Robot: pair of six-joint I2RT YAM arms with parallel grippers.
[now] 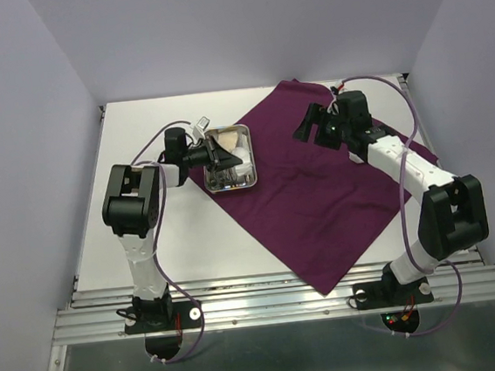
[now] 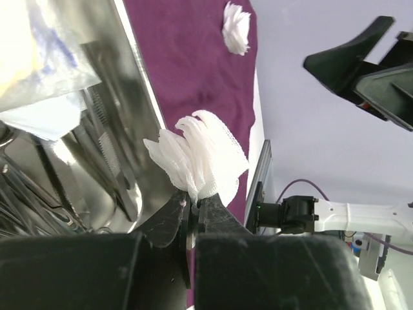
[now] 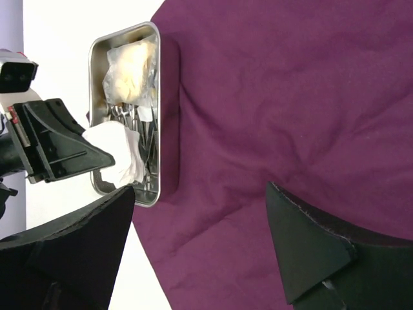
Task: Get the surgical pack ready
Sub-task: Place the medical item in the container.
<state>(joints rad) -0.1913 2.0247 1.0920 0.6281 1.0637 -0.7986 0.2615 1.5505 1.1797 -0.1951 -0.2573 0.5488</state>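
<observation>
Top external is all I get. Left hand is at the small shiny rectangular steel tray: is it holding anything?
Observer: Yes. Left wrist view: the left hand is shut on a fluffy white gauze pad, pinched at its lower edge.
Operator: Any other gauze out?
Observer: A second white gauze pad lies loose on the large plum-purple cloth, beyond the held one.
Operator: What's in the tray?
Observer: Right wrist view: a clear packet at one end of the steel tray, with steel scissors and forceps beside it.
</observation>
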